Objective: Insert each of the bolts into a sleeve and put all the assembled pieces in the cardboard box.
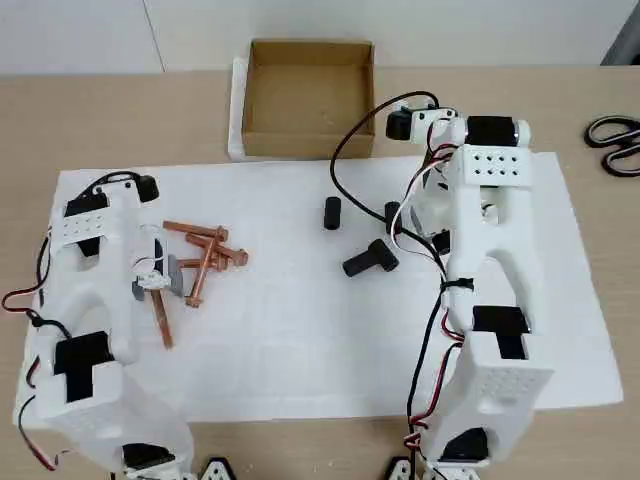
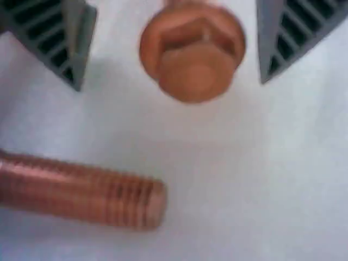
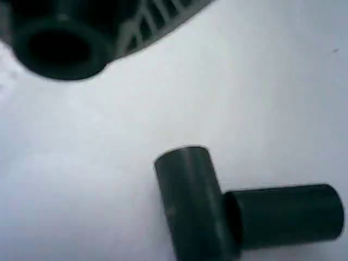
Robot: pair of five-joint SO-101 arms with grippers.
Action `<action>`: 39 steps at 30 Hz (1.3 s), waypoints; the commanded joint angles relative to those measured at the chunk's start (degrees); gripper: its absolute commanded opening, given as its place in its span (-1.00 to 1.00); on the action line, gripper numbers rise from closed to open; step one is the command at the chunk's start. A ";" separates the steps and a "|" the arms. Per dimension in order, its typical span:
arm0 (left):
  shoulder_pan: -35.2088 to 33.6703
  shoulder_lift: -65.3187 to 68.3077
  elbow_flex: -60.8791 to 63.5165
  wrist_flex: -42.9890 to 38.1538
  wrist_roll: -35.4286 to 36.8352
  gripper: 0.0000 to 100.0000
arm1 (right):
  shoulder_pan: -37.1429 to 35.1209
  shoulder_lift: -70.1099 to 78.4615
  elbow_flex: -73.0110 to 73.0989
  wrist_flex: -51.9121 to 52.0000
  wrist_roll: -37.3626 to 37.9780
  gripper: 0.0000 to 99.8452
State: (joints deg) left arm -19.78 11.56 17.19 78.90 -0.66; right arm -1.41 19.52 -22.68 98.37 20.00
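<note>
Several copper bolts (image 1: 205, 250) lie heaped on the white sheet, and one more bolt (image 1: 161, 321) lies apart nearer the arm's base. My left gripper (image 2: 169, 84) is open and low over the sheet, its grey fingers (image 2: 60, 41) on either side of a bolt head (image 2: 190, 51). A threaded bolt end (image 2: 81, 196) lies close by. My right gripper (image 1: 405, 222) is shut on a black sleeve (image 3: 60, 49), whose open bore faces the camera. Two black sleeves (image 3: 190, 201) lie touching on the sheet (image 1: 370, 260). Another sleeve (image 1: 332, 213) stands alone.
The open cardboard box (image 1: 308, 60) sits at the back edge of the white sheet (image 1: 300, 340), with nothing inside. Scissors (image 1: 615, 140) lie on the wooden table at the far right. Black cables (image 1: 350, 140) loop from the right arm toward the box.
</note>
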 commanded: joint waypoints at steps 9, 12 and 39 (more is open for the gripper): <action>0.35 0.18 2.95 -2.99 -0.18 -0.71 | 0.31 -4.00 -0.26 0.75 -0.53 -0.99; 0.35 0.18 2.95 -2.73 -0.18 -0.89 | 0.31 -4.00 -0.26 0.75 -0.53 -0.99; 0.44 -12.31 -11.30 12.92 -4.13 -0.99 | 0.13 -4.88 -0.62 0.75 -0.53 -0.99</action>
State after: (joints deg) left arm -19.08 6.73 10.15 88.40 -2.77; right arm -1.49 19.52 -22.68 98.37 20.00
